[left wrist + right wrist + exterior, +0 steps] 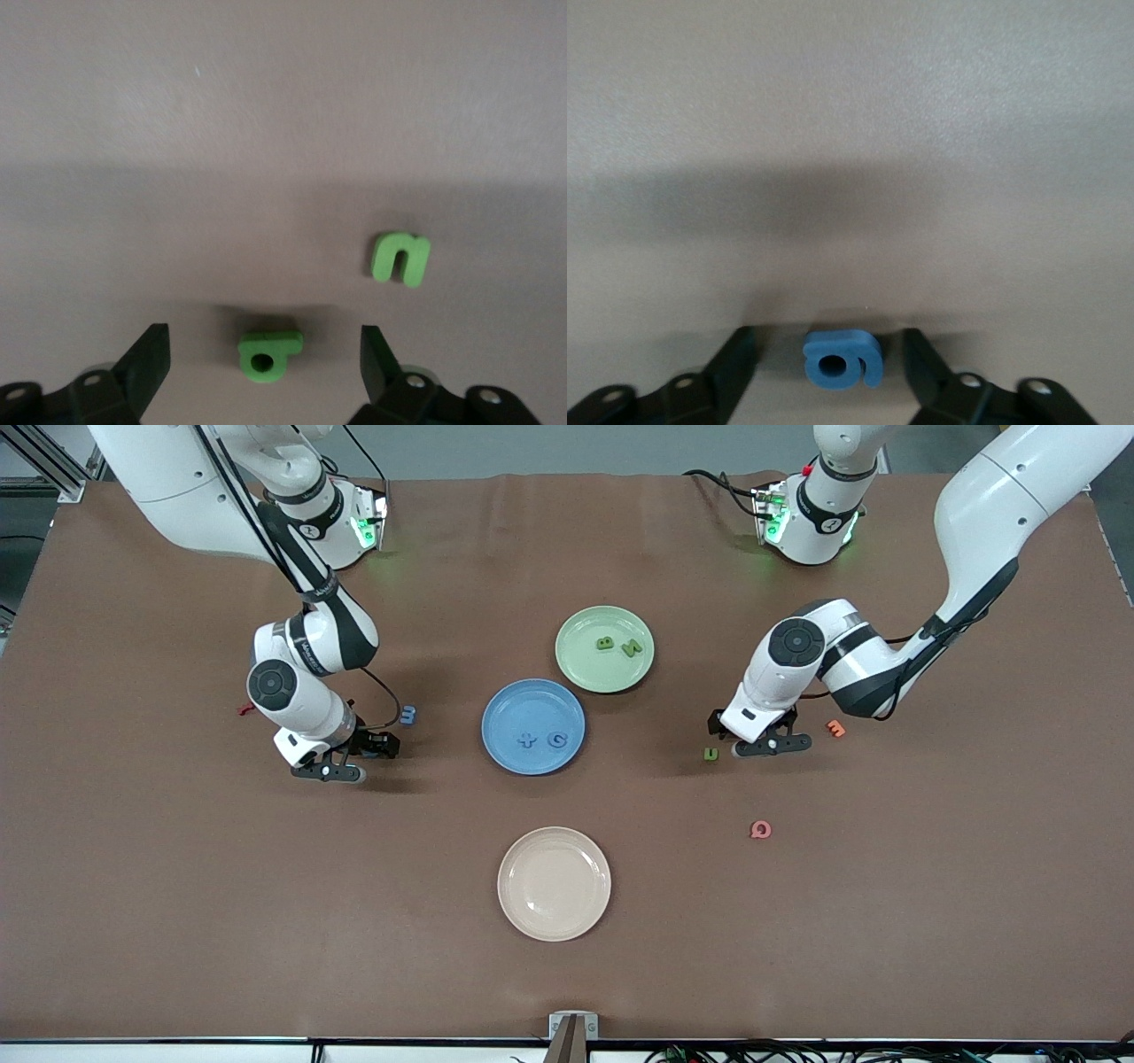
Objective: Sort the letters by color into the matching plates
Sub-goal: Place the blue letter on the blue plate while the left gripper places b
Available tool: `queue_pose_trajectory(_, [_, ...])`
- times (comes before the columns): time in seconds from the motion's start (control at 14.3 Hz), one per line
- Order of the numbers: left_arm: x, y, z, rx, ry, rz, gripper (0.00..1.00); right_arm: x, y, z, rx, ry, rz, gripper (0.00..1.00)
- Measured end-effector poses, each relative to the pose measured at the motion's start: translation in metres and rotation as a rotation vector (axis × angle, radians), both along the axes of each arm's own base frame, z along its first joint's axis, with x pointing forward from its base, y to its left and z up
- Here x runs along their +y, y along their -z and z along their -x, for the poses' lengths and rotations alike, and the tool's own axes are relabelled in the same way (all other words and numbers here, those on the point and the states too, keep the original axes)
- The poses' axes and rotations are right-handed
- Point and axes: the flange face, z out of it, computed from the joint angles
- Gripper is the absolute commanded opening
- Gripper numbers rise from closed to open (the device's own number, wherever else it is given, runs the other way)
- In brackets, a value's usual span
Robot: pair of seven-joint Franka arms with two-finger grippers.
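Cream plate unused. I count + and G in blue plate, B and N in green plate. Left gripper fingers apart around green b, green u beside; right gripper fingers apart around blue 6, probably closing. Blue E waits.

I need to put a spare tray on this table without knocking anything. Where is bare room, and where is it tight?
Bare cloth lies on either side of the cream plate, along the edge nearest the front camera. It is tight mid-table: the blue plate and green plate nearly touch, the right gripper straddles a blue letter, and the left gripper straddles a green letter.
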Motion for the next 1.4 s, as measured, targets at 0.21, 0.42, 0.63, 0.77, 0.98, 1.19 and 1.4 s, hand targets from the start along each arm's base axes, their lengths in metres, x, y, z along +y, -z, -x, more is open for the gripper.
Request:
queue_pose_trajectory(0.21, [-0.001, 0.007, 0.004, 0.019, 0.001, 0.010, 0.78, 0.001, -0.002, -0.001, -0.004, -0.002, -0.001, 0.42])
queue_pose_trajectory(0.42, [0.000, 0.009, 0.004, 0.024, -0.001, 0.011, 0.68, 0.002, -0.005, -0.001, -0.006, -0.002, -0.001, 0.31])
queue_pose_trajectory(0.63, [0.005, 0.013, 0.003, 0.029, -0.009, 0.005, 0.62, 0.002, -0.008, -0.001, -0.008, -0.002, 0.000, 0.10])
queue_pose_trajectory(0.77, [0.005, 0.015, 0.004, 0.032, -0.010, 0.005, 0.54, 0.002, -0.008, -0.001, -0.008, -0.002, 0.000, 0.04])
queue_pose_trajectory(0.98, [0.004, 0.016, 0.004, 0.033, -0.010, 0.015, 0.32, 0.002, -0.009, -0.001, -0.007, -0.001, 0.000, 0.03])
queue_pose_trajectory(1.19, [0.003, 0.015, 0.004, 0.031, -0.009, 0.018, 0.24, 0.001, -0.009, -0.002, 0.038, 0.016, 0.014, 0.02])
queue_pose_trajectory(1.4, [0.003, 0.015, 0.004, 0.031, -0.012, 0.018, 0.24, 0.016, -0.027, -0.015, 0.110, 0.079, 0.041, 0.00])
